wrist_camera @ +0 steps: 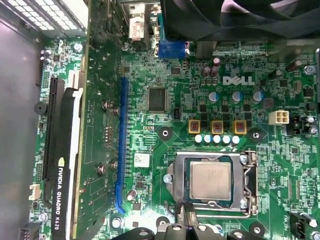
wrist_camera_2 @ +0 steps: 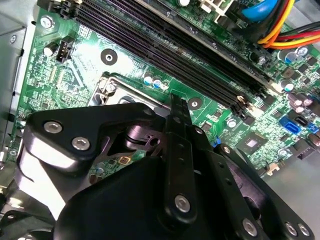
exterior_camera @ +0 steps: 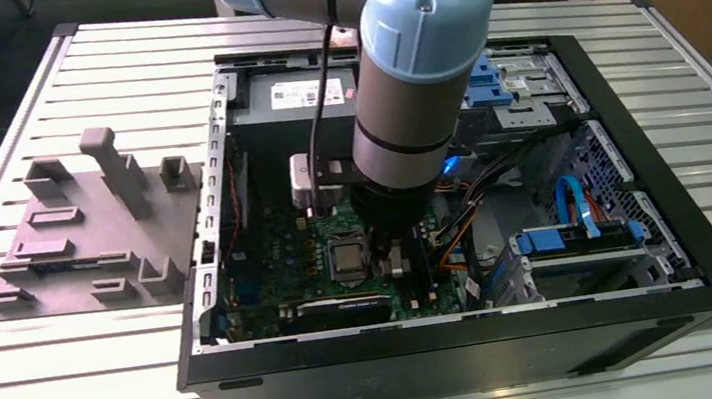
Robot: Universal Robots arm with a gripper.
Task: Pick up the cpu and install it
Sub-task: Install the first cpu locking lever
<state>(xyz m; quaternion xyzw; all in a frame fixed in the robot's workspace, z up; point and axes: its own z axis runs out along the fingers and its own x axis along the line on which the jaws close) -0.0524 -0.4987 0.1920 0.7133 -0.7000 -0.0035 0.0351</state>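
Silvery cpu point(wrist_camera: 210, 181) seated flat inside metal socket frame point(wrist_camera: 249, 182) on green motherboard point(wrist_camera: 165, 115). Gripper point(wrist_camera_2: 179, 107) poised just above board beside socket; fingers fully shut, nothing visibly held.

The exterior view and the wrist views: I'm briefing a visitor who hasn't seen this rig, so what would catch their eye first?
The big grey-and-blue robot arm plunging into the open computer case on the slatted table. Under it lies the green motherboard, where the cpu already sits inside the socket frame. The gripper hovers at the frame's edge.
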